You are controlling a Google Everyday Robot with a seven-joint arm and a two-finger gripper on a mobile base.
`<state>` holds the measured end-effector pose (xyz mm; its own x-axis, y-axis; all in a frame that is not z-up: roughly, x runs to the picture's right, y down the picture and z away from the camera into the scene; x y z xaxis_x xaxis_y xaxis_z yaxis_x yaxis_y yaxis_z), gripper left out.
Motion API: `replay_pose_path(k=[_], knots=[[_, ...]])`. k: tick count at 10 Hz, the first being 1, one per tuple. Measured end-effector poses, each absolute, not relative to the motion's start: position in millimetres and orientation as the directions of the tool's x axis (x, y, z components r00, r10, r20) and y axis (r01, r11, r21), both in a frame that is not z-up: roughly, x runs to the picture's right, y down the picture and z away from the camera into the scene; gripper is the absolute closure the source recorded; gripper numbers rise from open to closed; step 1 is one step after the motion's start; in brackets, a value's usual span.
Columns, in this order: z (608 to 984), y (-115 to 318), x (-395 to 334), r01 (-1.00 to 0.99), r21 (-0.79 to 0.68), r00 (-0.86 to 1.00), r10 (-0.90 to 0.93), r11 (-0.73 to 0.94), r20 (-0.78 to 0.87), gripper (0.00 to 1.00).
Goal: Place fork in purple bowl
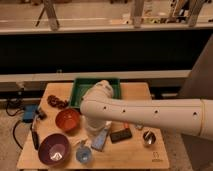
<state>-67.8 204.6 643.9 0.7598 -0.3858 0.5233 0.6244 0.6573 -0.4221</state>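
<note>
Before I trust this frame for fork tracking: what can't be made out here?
- Fork: not visible in the camera view; probably behind the white arm.
- Gripper: hidden below the arm's bend, above the table.
- Green tray: contents covered by the arm.
- Purple bowl shows fully; it looks empty.

thick cream-white tubular arm [150,114], small dark dots, yellowish band, rounded elbow, hand hidden below

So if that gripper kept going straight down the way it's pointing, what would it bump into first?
Probably the small blue cup. The gripper hangs low at the arm's end, pointing down at the small blue cup, by its back edge. Depth is unclear, so it might clip the cup's rim instead.
</note>
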Motion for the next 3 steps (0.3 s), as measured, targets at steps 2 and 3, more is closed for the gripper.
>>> replay_pose_path(k=[2, 3], knots=[[643, 205, -88, 0.649, -0.405, 0.738, -0.404, 0.644, 0.541, 1.0], [643, 204, -95, 0.659, -0.398, 0.729, -0.41, 0.638, 0.548, 1.0]])
